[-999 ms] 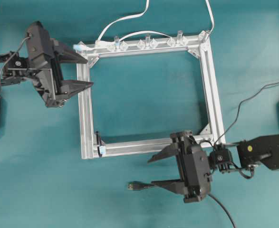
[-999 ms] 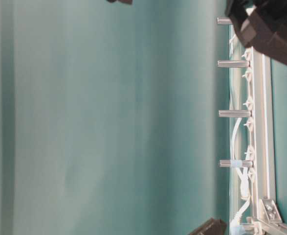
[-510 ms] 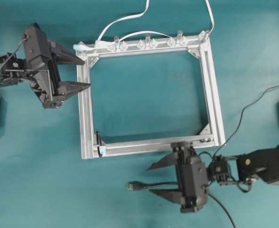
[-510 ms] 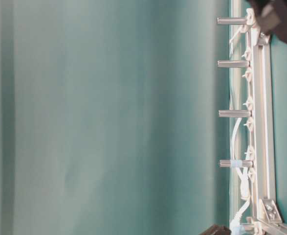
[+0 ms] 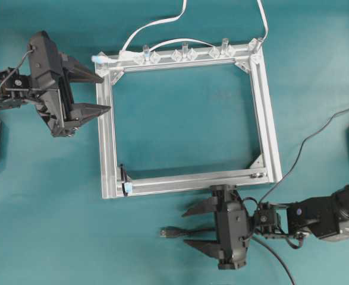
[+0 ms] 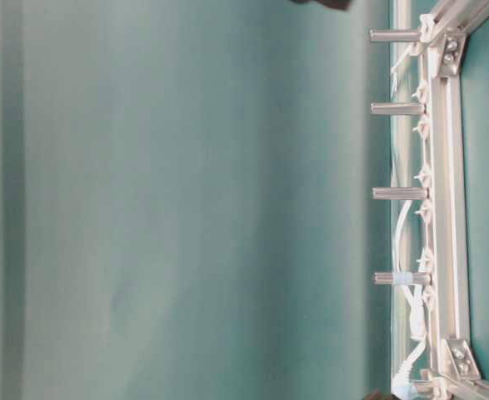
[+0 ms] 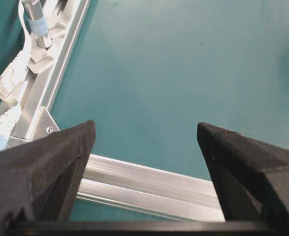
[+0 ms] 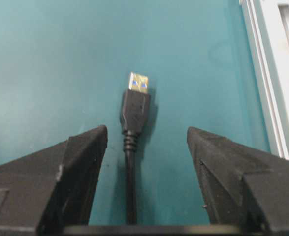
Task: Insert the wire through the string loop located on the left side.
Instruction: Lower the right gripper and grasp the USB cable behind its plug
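The wire lies on the teal table in front of the aluminium frame (image 5: 107, 148), and its black plug (image 5: 167, 233) points left. My right gripper (image 5: 186, 228) is open and straddles the cable just behind the plug. In the right wrist view the plug (image 8: 134, 110) with its silver tip lies ahead of the right gripper (image 8: 146, 129), and the cable runs between the fingers, touching neither. The string loop (image 5: 123, 176) with its pale-blue tab stands at the frame's near left corner. My left gripper (image 5: 106, 92) hangs open beside the frame's left rail (image 7: 149, 184), empty (image 7: 145, 125).
A white cable (image 5: 156, 24) runs along the frame's far rail, where clear clips and short posts (image 5: 183, 53) stand. The table-level view shows those posts (image 6: 398, 108) sideways, pointing left in the picture. A black lead (image 5: 305, 142) trails off to the right. The frame's near rail (image 8: 277, 73) lies close to my right gripper.
My right gripper has moved away from the frame's near rail, down and left, until its fingers straddle the wire behind the plug. My left gripper has drifted slightly left. Both stayed open.
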Tool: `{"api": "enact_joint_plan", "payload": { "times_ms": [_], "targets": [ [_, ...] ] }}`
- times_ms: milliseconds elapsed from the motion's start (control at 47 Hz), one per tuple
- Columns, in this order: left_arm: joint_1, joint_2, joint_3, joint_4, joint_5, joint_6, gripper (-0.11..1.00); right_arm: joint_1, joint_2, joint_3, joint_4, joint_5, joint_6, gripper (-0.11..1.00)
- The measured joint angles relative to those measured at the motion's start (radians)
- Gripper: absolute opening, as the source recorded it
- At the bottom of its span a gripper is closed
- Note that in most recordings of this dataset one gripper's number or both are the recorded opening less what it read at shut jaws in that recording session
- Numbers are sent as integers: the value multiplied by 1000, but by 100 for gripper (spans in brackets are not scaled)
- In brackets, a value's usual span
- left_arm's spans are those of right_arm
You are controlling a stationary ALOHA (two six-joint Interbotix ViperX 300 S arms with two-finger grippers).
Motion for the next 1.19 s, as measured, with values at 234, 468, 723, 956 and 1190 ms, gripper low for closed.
{"api": "enact_joint_plan", "payload": {
  "times_ms": [234,468,723,956,1190],
  "targets": [
    [-2,0,0,0,-2,0,88,15,18,-2,12,9,0,69],
    [0,0,0,0,0,0,88,23,23,-2,18,40,-2,69],
    [0,0,0,0,0,0,88,23,26,-2,31,46,-2,55],
    [0,0,0,0,3,0,88,35,40,-3,58,48,-25,7],
    [0,0,0,0,5,0,88,34,40,-5,61,51,-35,7]
  ]
}}
